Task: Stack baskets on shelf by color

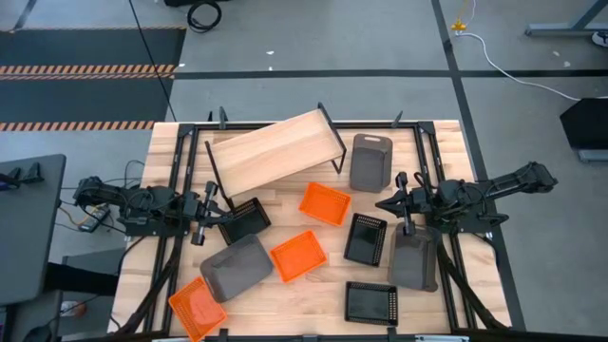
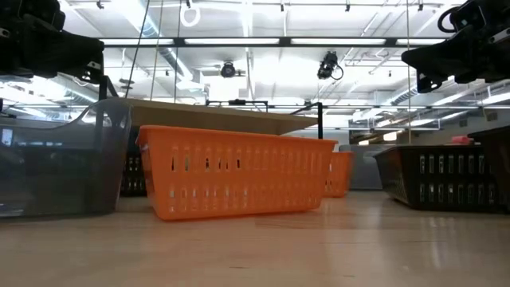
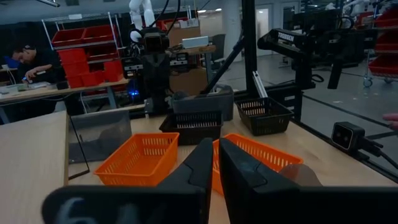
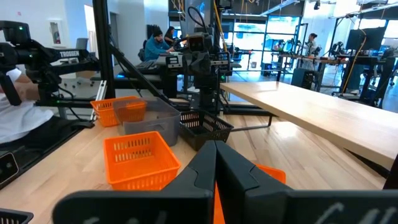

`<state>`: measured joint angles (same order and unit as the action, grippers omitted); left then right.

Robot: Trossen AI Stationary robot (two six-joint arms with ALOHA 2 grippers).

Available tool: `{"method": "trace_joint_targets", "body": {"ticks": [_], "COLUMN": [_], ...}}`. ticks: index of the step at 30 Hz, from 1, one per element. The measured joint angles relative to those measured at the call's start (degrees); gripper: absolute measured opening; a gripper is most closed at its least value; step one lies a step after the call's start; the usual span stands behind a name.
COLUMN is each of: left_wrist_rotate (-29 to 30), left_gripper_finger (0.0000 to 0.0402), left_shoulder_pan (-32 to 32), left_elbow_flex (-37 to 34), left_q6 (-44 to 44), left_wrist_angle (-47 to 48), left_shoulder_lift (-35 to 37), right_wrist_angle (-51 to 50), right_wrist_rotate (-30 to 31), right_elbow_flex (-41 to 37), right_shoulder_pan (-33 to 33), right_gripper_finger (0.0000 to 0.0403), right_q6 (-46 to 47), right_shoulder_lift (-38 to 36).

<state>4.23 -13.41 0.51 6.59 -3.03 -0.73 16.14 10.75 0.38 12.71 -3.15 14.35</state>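
The shelf (image 1: 275, 150) stands askew on its black legs on the table's far half, its plank top bare. Three orange baskets (image 1: 325, 203) (image 1: 298, 256) (image 1: 197, 306), three black baskets (image 1: 245, 218) (image 1: 366, 237) (image 1: 370, 303) and three dark-grey bins (image 1: 370, 161) (image 1: 236, 266) (image 1: 413, 258) rest on their bottoms, scattered singly over the tabletop. My left gripper (image 3: 216, 165) hangs level above the table's left side, shut but for a thin slit, and holds nothing. My right gripper (image 4: 215, 162) hangs level above the right side, shut and holding nothing.
Black frame rails (image 1: 180, 180) run along the table's left and right sides beside the arms. Bare tabletop (image 1: 285, 304) lies between the baskets near the front edge. People sit at benches (image 3: 25, 56) in the room beyond, and one in white (image 4: 18, 112) is close to the table.
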Motion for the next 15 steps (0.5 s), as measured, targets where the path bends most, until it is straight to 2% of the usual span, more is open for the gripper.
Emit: {"method": "trace_joint_targets", "body": {"ticks": [15], "left_wrist_rotate": [0.0], "left_gripper_finger": [0.0036], "left_shoulder_pan": [0.0], "left_elbow_flex": [0.0], "left_q6": [0.0], "left_wrist_angle": [0.0], "left_shoulder_lift": [0.0], "right_wrist_angle": [0.0], "right_wrist_rotate": [0.0], "right_elbow_flex": [0.0], "right_shoulder_pan": [0.0], "right_gripper_finger": [0.0012], "right_q6": [0.0], "right_shoulder_lift": [0.0]}}
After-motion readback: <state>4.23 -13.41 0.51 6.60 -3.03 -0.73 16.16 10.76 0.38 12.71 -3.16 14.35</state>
